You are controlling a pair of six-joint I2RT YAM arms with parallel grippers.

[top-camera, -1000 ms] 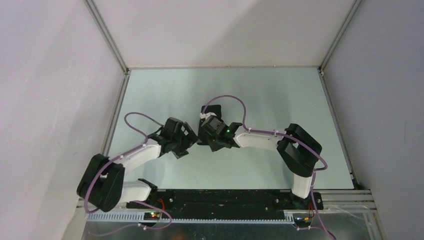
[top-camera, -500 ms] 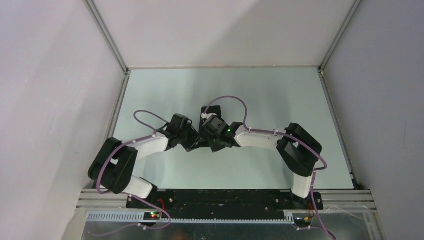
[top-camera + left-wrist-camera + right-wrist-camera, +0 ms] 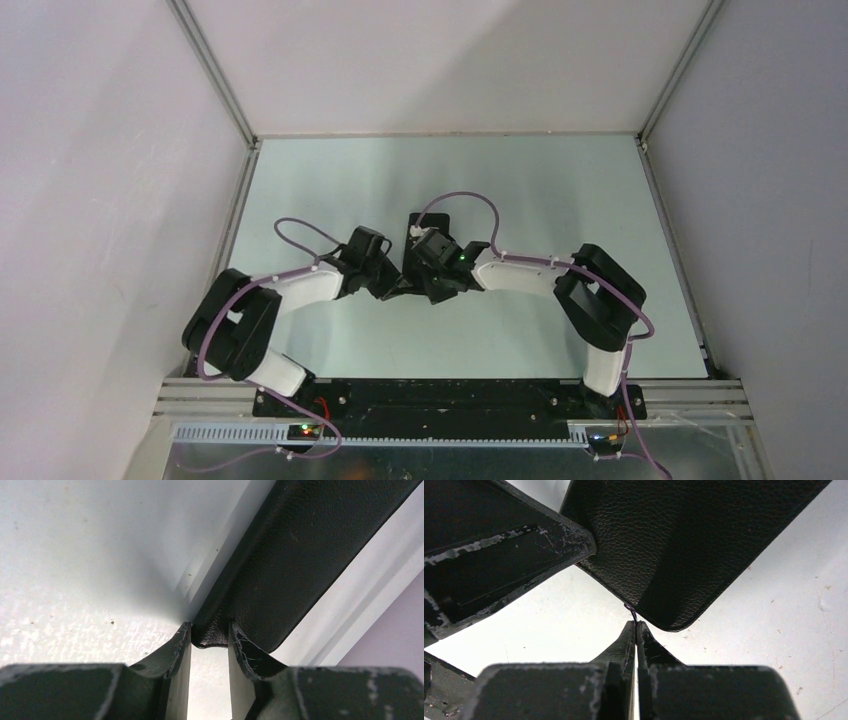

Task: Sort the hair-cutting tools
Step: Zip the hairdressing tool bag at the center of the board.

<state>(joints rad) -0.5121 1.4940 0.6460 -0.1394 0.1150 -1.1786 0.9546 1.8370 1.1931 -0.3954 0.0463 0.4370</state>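
Pouch (image 3: 674, 540) edge gripped by left pincer (image 3: 210, 632); right pincer (image 3: 636, 625) clenched at its corner.

Left arm (image 3: 300, 290), right arm (image 3: 525, 275): white links, black joints and wrists. Purple cable (image 3: 455, 197) along each. Green light (image 3: 462, 259). Black fingers (image 3: 172, 656), scuffed edges.

Grained leather-like black pouch (image 3: 674, 545), smooth matt pale table (image 3: 784, 630), scuffed black left pincer (image 3: 210, 630)

We see the pouch (image 3: 428, 221) on the table (image 3: 560, 180) at mid-frame in the top view. The left gripper (image 3: 210, 631) meets its lower-left corner, and the right gripper (image 3: 636, 626) sits just right of that.
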